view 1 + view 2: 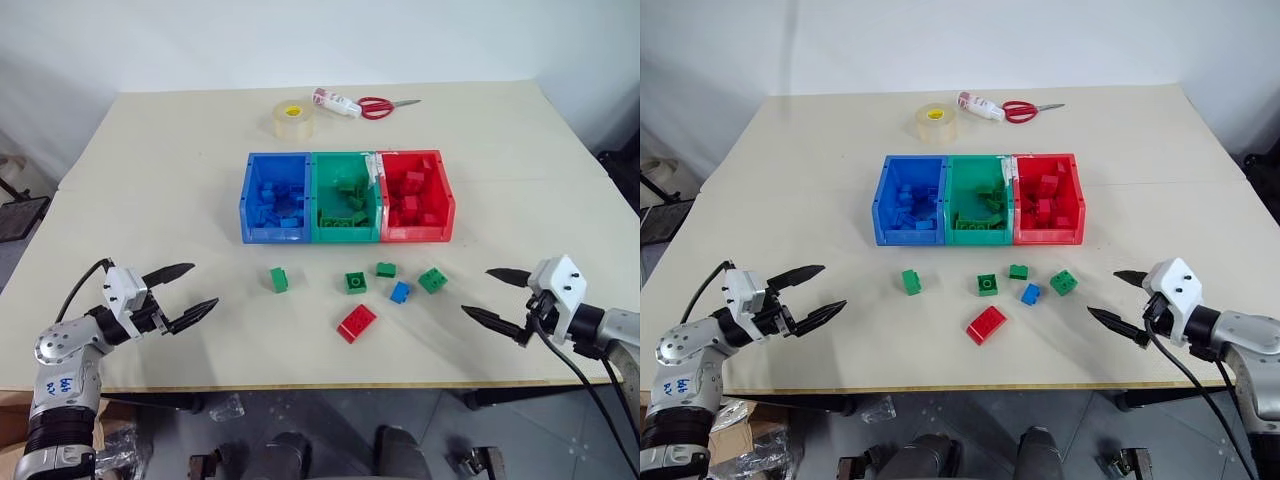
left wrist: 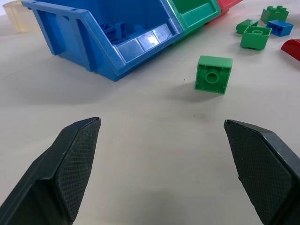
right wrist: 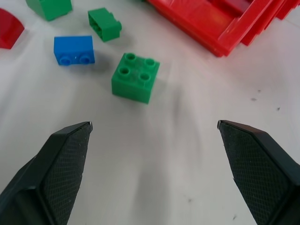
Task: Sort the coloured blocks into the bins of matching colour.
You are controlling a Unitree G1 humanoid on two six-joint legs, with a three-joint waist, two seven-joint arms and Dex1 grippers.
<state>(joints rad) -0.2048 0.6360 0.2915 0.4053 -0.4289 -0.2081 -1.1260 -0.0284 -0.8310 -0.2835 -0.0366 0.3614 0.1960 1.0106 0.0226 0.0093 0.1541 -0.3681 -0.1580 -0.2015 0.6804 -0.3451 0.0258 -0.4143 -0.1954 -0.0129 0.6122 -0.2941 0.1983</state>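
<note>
Three joined bins stand mid-table: blue bin (image 1: 247,205), green bin (image 1: 345,232), red bin (image 1: 446,205), each holding bricks of its own colour. In front of them lie loose blocks: a green one (image 1: 278,279) at the left, another green one (image 1: 355,283), a small green one (image 1: 386,269), a blue block (image 1: 400,292), a green four-stud block (image 1: 433,280) and a flat red block (image 1: 356,322). My left gripper (image 1: 188,292) is open near the table's front left, empty. At the front right my right gripper (image 1: 492,295) is open and empty too, facing the four-stud block (image 3: 135,77).
At the far side of the table lie a roll of clear tape (image 1: 293,119), a small white tube (image 1: 336,102) and red-handled scissors (image 1: 380,105). The table's front edge (image 1: 330,385) runs just below both grippers.
</note>
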